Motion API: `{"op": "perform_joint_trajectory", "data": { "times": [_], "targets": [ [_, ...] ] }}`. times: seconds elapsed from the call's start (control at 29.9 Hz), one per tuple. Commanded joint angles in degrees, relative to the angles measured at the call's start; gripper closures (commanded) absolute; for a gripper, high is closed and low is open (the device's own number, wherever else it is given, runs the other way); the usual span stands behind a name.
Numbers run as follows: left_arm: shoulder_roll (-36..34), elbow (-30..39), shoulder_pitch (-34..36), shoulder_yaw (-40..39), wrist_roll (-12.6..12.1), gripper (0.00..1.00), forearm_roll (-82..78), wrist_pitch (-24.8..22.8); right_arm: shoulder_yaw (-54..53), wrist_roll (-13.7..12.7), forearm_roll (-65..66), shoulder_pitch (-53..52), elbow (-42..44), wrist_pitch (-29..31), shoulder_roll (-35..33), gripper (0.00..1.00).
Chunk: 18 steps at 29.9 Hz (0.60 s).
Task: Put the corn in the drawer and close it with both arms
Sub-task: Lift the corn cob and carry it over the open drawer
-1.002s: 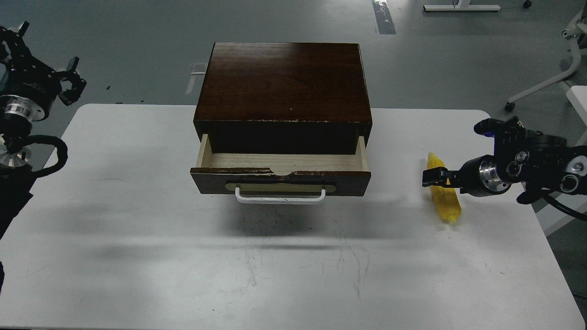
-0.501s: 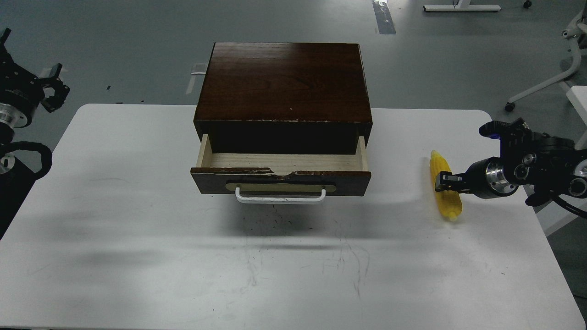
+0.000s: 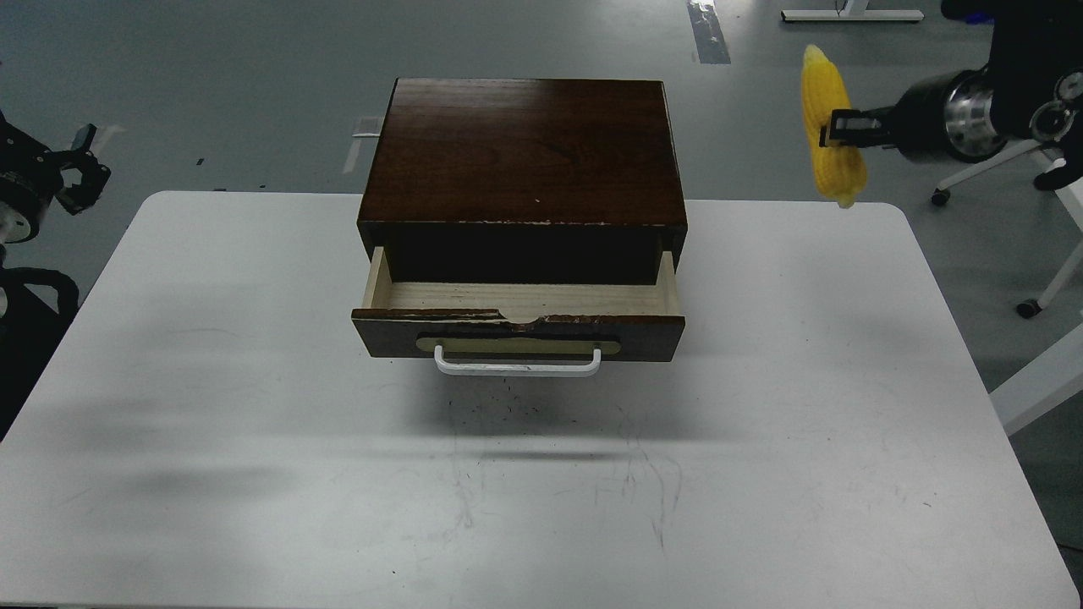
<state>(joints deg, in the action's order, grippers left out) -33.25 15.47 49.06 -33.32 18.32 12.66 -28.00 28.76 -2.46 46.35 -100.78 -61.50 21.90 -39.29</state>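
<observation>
The yellow corn [image 3: 831,127] hangs in the air at the upper right, held by my right gripper [image 3: 838,128], which is shut on its middle. It is well above the table and to the right of the dark brown cabinet [image 3: 525,152]. The drawer [image 3: 518,317] stands pulled open, its pale wood inside empty, its white bar handle [image 3: 518,364] facing me. My left gripper [image 3: 80,165] is small and dark at the far left edge, off the table; its fingers cannot be told apart.
The cabinet stands at the back middle of the white table [image 3: 254,440]. White chair or desk legs [image 3: 1041,279] stand on the grey floor past the table's right edge.
My right gripper closed on the corn and lifted it from the table's right side high up and back. My left arm drew further out to the left.
</observation>
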Motion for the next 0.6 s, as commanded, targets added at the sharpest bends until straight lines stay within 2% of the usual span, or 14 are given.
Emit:
{"op": "perform_joint_trajectory", "data": {
  "times": [0.0, 0.3, 0.47, 0.57],
  "targets": [
    [0.11, 0.00, 0.16, 0.36, -0.21, 0.02, -0.09, 0.00, -0.19, 0.79, 4.61, -9.50, -4.84, -0.02, 1.40, 0.88],
    [-1.20, 0.00, 0.16, 0.37, -0.21, 0.02, -0.09, 0.00, -0.72, 1.93, 20.07, -17.87, -16.26, -0.11, 10.27, 0.88],
    [-1.91, 0.00, 0.16, 0.37, -0.21, 0.02, -0.09, 0.00, -0.72, 6.06, 31.32, -17.70, -20.67, -0.11, 15.28, 0.88],
    [-2.43, 0.00, 0.16, 0.37, -0.21, 0.02, -0.09, 0.00, -0.72, 6.86, 37.65, -17.09, -22.07, -0.11, 17.92, 0.88]
  ]
}}
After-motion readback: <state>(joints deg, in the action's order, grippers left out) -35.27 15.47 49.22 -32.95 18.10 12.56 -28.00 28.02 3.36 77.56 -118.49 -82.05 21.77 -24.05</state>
